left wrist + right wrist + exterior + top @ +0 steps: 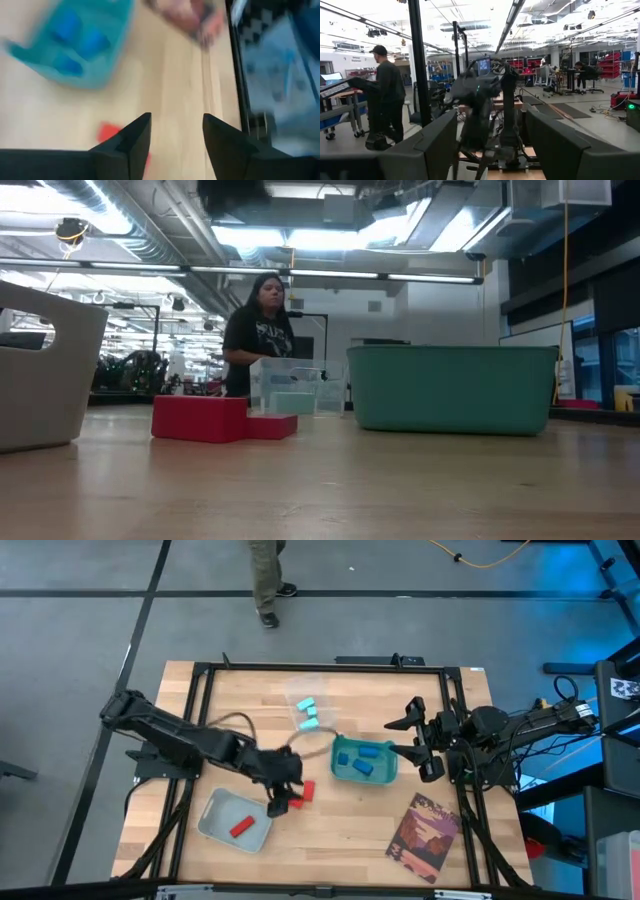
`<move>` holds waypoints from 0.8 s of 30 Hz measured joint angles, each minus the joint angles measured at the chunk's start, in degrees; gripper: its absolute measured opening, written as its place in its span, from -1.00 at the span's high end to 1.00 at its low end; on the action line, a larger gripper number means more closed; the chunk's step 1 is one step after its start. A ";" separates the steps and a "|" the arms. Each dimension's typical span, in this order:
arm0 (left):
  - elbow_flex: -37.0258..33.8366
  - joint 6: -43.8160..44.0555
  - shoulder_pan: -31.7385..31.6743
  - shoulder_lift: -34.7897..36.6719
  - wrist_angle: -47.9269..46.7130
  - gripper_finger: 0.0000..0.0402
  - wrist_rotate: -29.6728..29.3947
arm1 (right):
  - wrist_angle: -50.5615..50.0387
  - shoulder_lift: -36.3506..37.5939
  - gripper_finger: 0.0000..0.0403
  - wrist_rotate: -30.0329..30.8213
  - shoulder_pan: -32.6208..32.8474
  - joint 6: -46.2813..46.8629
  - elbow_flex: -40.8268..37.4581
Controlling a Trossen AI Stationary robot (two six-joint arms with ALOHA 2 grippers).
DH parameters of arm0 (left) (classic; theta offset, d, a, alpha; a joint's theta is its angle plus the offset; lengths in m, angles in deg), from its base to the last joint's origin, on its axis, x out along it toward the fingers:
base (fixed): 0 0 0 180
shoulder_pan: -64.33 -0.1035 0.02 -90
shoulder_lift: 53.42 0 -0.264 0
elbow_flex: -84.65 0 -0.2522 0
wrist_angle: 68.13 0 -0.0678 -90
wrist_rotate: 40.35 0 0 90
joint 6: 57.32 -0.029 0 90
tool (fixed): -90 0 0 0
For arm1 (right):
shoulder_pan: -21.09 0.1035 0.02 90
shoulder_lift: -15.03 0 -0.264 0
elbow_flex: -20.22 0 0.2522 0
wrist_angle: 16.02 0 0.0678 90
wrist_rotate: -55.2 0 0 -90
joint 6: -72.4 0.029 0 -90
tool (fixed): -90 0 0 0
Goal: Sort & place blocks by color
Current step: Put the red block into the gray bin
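Two red blocks (303, 796) lie on the table between the grey tray (214, 827) and the teal bin (388, 772); they also show in the low view (200, 418). One red block (240, 827) lies in the grey tray. Three darker blue blocks (362, 760) lie in the teal bin. Light cyan blocks (307, 708) lie in a clear container (297, 690). My left gripper (283, 798) is open and empty above the table beside the two red blocks; one red block (107, 132) shows by its finger. My right gripper (407, 738) is open and empty, right of the teal bin.
A picture card (422, 837) lies at the near right of the table. A loop of cable (312, 745) lies between the clear container and the bin. A person (266, 580) stands beyond the far edge. Bare wood lies along the near edge between the tray and the card.
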 joint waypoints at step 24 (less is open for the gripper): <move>0.07 -17.93 0.67 -21.91 -7.28 -0.33 4.16 | -1.11 0.00 -0.20 0.00 0.00 -0.11 0.04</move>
